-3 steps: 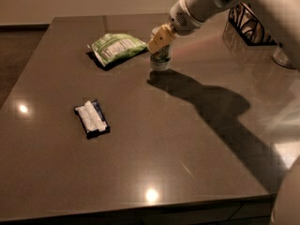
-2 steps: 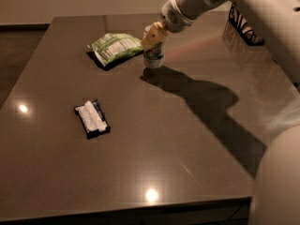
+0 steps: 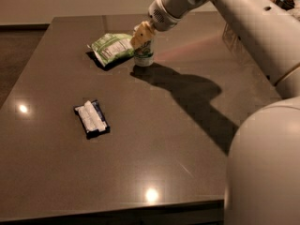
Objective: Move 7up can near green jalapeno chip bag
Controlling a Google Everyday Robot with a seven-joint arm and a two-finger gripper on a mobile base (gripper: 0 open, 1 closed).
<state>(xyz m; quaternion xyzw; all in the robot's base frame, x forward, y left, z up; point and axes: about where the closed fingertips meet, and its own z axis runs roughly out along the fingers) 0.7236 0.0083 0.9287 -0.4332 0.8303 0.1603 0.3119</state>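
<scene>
Leftward across the counter (image 3: pixel 164 139) went the hand (image 3: pixel 142 34) and the 7up can (image 3: pixel 144 55) with it. A second earlier both had been a little to the right of the green jalapeno chip bag (image 3: pixel 111 48). Now the can stood upright just beside the bag's right edge; whether the two touched could not be told. The hand was opening at the top of the can, at the end of the pale arm (image 3: pixel 243 18) that reached in from the upper right. Whether the can's base rested on the counter or hung barely above it was unclear. The arm's dark shadow (image 3: pixel 187 93) ran from the can toward the lower right. A dark-blue packet (image 3: pixel 92 118) with white contents lay flat nearer the front left, well apart from the can and bag, where it had lain before.
</scene>
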